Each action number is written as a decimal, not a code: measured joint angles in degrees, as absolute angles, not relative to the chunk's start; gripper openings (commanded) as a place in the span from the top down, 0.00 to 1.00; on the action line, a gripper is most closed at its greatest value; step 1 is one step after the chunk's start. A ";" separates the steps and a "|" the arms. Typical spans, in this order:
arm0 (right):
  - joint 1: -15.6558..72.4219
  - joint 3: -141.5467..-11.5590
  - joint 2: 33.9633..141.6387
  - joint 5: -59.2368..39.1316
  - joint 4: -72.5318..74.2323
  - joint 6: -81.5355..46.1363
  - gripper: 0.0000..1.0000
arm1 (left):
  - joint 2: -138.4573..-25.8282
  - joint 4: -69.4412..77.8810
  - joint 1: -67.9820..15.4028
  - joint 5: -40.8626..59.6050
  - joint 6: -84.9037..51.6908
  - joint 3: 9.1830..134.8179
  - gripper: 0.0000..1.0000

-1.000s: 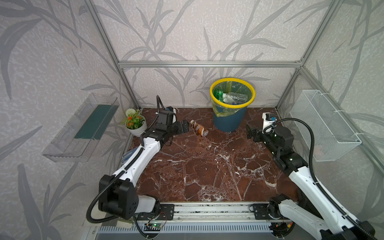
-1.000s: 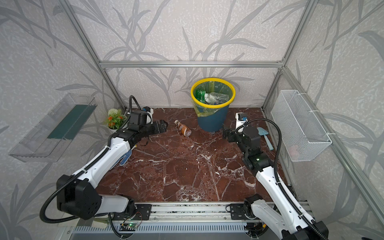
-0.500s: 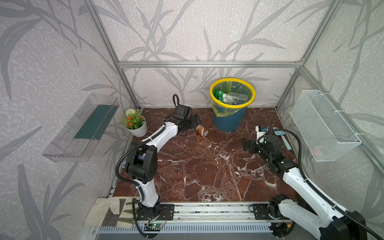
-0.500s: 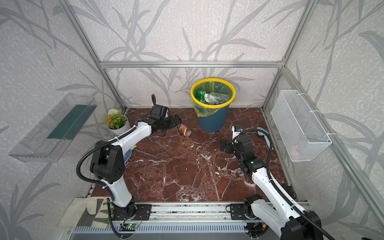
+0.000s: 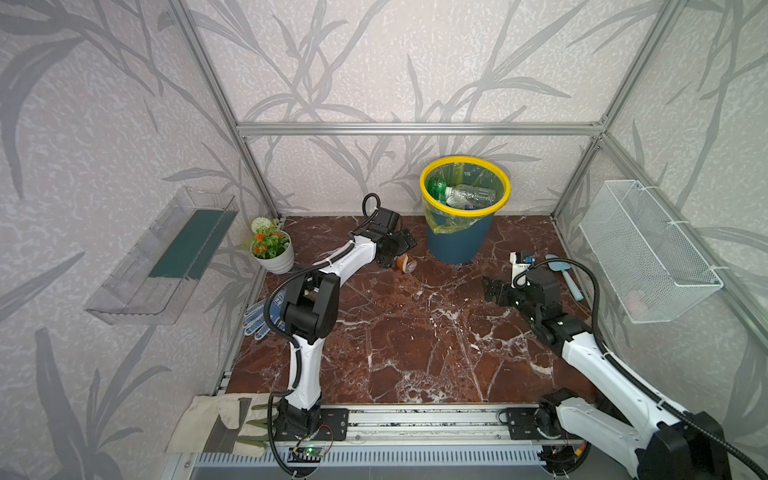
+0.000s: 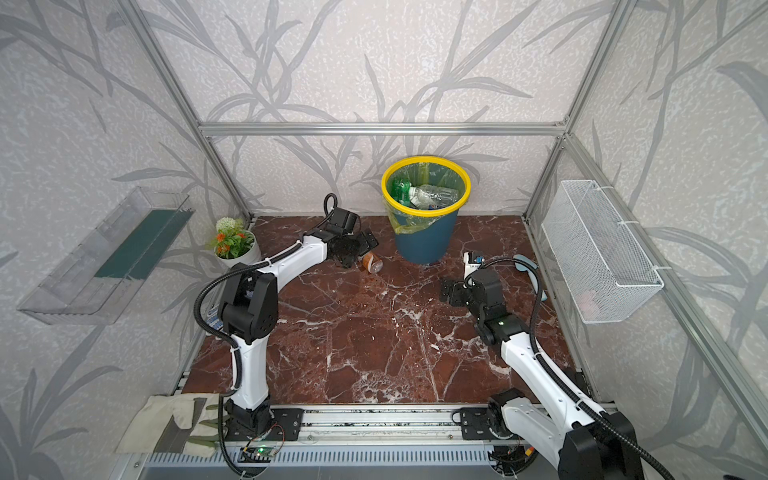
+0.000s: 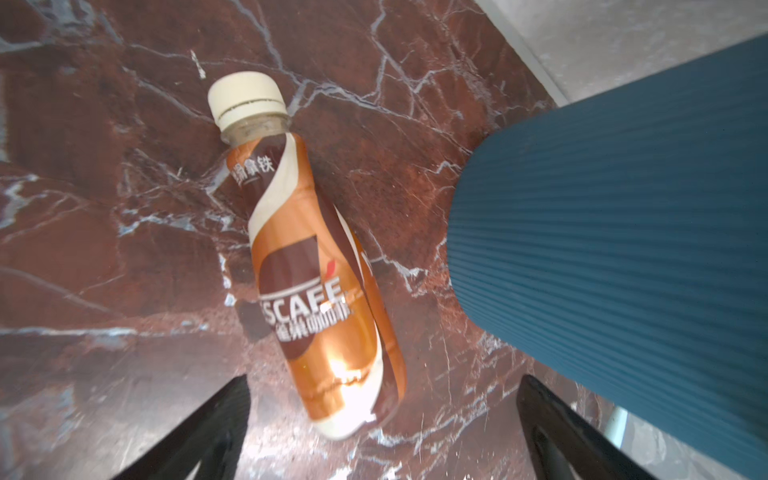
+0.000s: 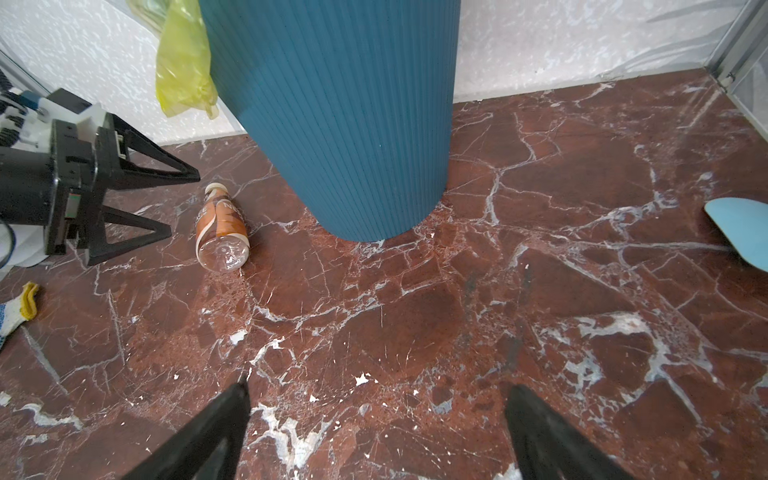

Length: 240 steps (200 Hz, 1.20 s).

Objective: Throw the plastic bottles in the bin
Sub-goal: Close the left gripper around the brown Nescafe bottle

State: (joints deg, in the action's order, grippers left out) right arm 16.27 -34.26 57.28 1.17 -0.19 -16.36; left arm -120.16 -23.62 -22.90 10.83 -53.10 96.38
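Just ahead of left end effector (image 8: 183, 203): brown bottle (image 8: 222, 228), lying flat.

The bin (image 5: 459, 245) stands at the back of the desk (image 5: 415, 332), near the middle, with bottles (image 5: 469, 194) inside it. One more bottle (image 5: 406, 263) lies on the desk just left of the bin, right in front of the left claw (image 5: 397, 252). The flower pot (image 5: 276, 261) sits far left. The trowel (image 5: 566, 272) lies far right.

I have free room across the middle of the worktop (image 5: 415, 340); near its back edge the bin (image 5: 457, 245) stands close beside the brown bottle (image 5: 406, 263).
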 measured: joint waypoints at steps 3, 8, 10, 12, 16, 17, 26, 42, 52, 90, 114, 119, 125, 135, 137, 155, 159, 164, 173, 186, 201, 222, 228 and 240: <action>16.23 -34.24 57.28 1.15 -0.19 -16.36 0.04 | -120.49 -23.62 -22.90 10.85 -53.28 96.55 0.01; 16.16 -34.20 57.28 1.13 -0.19 -16.43 0.04 | -120.95 -23.64 -22.87 10.92 -53.58 96.79 0.01; 16.14 -34.20 57.28 1.10 -0.19 -16.47 0.04 | -121.12 -23.70 -22.87 10.94 -53.65 96.92 0.01; 16.14 -34.17 57.28 1.10 -0.19 -16.49 0.04 | -121.27 -23.77 -22.87 10.96 -53.71 97.06 0.01; 16.10 -34.13 57.25 1.02 -0.16 -16.51 0.04 | -121.62 -23.83 -22.87 11.00 -53.84 97.25 0.01; 16.10 -34.13 57.25 1.02 -0.14 -16.53 0.04 | -121.75 -23.88 -22.87 11.03 -53.89 97.36 0.01; 16.10 -33.95 57.17 0.97 -0.05 -16.71 0.04 | -122.54 -24.01 -22.90 11.07 -54.13 97.97 0.01; 16.10 -33.45 56.77 0.95 -0.05 -17.08 0.04 | -123.72 -24.29 -22.90 11.07 -54.30 98.98 0.01; 16.10 -33.08 56.45 0.93 -0.01 -17.32 0.04 | -124.09 -24.40 -22.90 11.07 -54.43 99.20 0.01; 15.94 -32.47 55.79 0.73 0.14 -18.00 0.04 | -126.61 -25.30 -22.90 11.18 -54.63 102.21 0.06; 15.92 -32.47 55.79 0.43 0.19 -18.41 0.04 | -129.38 -25.39 -22.90 11.90 -53.98 104.75 0.08; 15.92 -32.47 55.79 0.38 0.19 -18.46 0.04 | -129.82 -25.47 -22.90 11.99 -53.74 105.08 0.09; 15.90 -32.47 55.79 0.36 0.19 -18.50 0.04 | -130.50 -25.78 -22.90 12.08 -53.49 105.60 0.09; 15.88 -32.42 55.77 0.36 0.19 -18.65 0.04 | -131.50 -26.24 -22.90 12.14 -52.99 106.41 0.12; 15.88 -32.40 55.77 0.36 0.19 -18.70 0.04 | -131.70 -26.44 -22.90 12.14 -52.90 106.61 0.13; 15.86 -32.21 55.70 0.34 0.21 -18.98 0.04 | -133.08 -27.29 -22.90 12.38 -51.72 107.68 0.16; 15.84 -32.12 55.68 0.34 0.23 -19.07 0.04 | -133.25 -27.51 -22.90 12.43 -51.35 107.79 0.17; 15.81 -32.03 55.66 0.34 0.23 -19.11 0.04 | -133.38 -27.68 -22.90 12.51 -51.09 107.83 0.18; 15.77 -31.88 55.66 0.32 0.23 -19.33 0.04 | -133.51 -28.03 -22.90 12.64 -50.57 107.87 0.18; 15.68 -31.83 55.68 0.12 0.21 -19.68 0.04 | -133.67 -28.56 -22.90 12.99 -49.95 108.01 0.20; 15.62 -31.83 55.68 -0.08 0.27 -19.88 0.05 | -133.80 -28.88 -22.90 13.30 -49.25 108.07 0.22; 15.62 -31.83 55.70 -0.10 0.27 -19.97 0.05 | -133.82 -29.02 -22.90 13.43 -48.45 108.05 0.28; 15.62 -31.83 55.70 -0.10 0.27 -19.99 0.05 | -133.82 -28.99 -22.90 13.41 -48.05 108.01 0.31; 15.62 -31.83 55.70 -0.10 0.27 -20.05 0.05 | -133.78 -28.71 -22.90 13.34 -47.37 107.61 0.35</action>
State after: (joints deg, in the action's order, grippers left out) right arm 15.62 -31.83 55.70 -0.10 0.27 -20.05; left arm -133.78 -28.71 -22.90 13.34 -47.37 107.61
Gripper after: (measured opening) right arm 0.953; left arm 0.689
